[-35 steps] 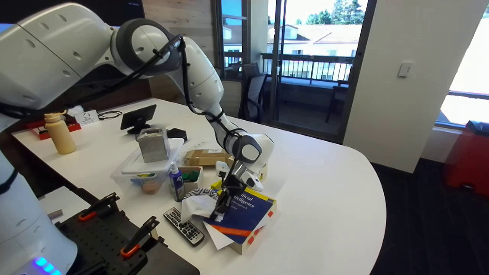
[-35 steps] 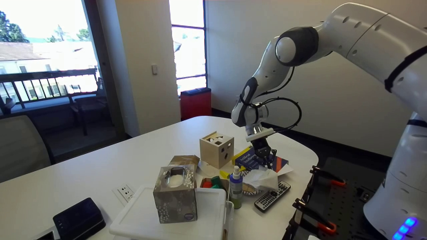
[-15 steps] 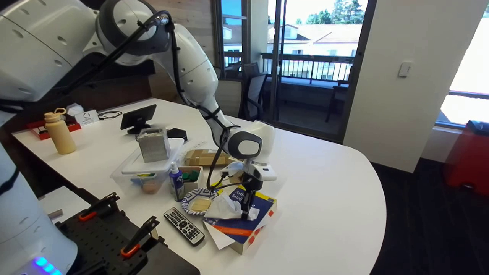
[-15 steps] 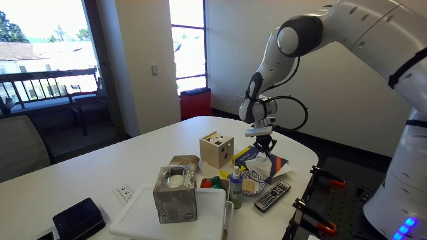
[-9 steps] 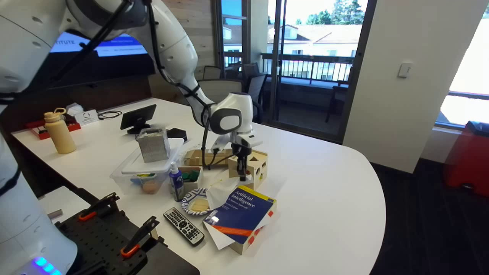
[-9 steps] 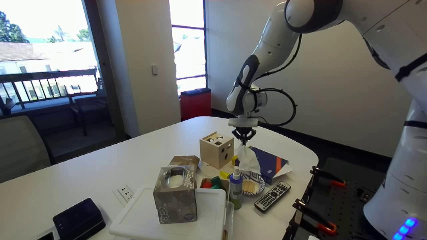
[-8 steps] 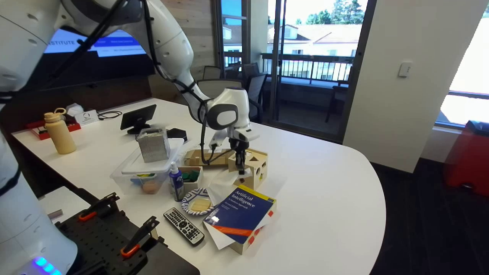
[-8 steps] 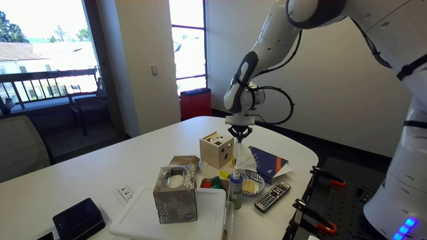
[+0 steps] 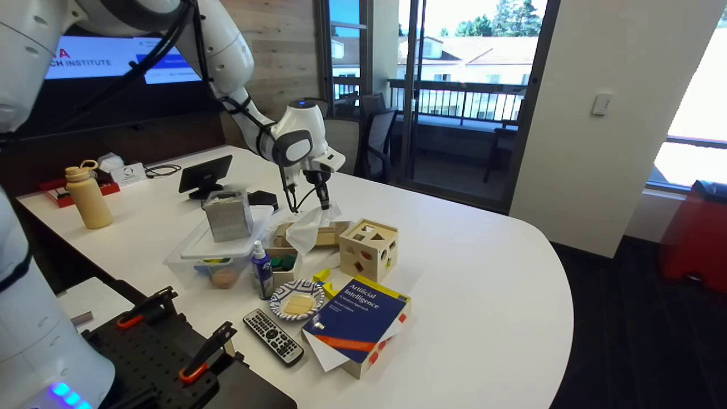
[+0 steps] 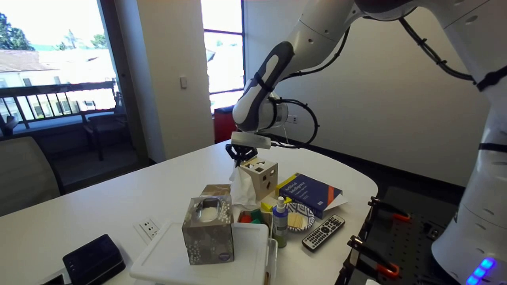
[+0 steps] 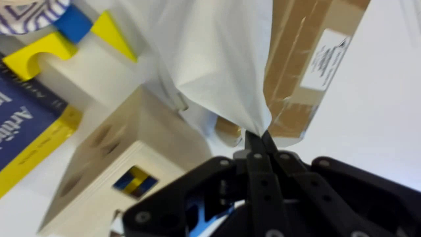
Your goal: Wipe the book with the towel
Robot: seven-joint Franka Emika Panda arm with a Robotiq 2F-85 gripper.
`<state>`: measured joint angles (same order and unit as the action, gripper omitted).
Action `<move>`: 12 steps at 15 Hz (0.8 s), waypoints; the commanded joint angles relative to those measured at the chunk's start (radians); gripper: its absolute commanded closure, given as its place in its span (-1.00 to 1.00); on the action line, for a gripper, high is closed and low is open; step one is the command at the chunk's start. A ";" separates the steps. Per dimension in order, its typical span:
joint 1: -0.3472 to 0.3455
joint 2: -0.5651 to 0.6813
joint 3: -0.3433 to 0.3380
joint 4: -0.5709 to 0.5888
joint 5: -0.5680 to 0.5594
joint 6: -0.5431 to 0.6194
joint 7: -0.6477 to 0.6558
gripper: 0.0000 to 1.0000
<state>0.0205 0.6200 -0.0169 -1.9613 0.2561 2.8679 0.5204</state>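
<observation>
Tips pressing together, the claw [image 11: 260, 134] is pinching one end of the towel [image 11: 217, 59], which is dangling over cardboard [image 11: 292, 59]. Well apart, the book [image 9: 359, 318] is lying on the counter [image 9: 483, 284], with the cube [image 9: 369, 250] standing roughly between. Any low swing toward the book may be inviting trouble: the towel could be snagging the cube or dragging yellow blocks [image 11: 111, 34], and so slim a pinch could be slipping. Overhead, the arm [image 10: 307, 51] is arching, claw pointing down.

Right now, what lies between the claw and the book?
The wooden cube. The wrist view shows it between the claw and the book; the towel hangs off that line.
</observation>
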 commanded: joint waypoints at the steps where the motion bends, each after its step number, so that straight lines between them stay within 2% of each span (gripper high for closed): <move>1: -0.094 0.069 0.185 0.064 0.095 0.034 -0.215 0.99; 4: -0.184 0.151 0.346 0.122 0.150 0.011 -0.412 0.99; 7: -0.266 0.242 0.469 0.174 0.154 -0.037 -0.588 0.99; 10: -0.325 0.327 0.538 0.224 0.138 -0.143 -0.730 0.99; 12: -0.335 0.371 0.541 0.265 0.135 -0.258 -0.801 0.99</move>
<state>-0.2792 0.9213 0.4941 -1.7728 0.3913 2.7469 -0.1754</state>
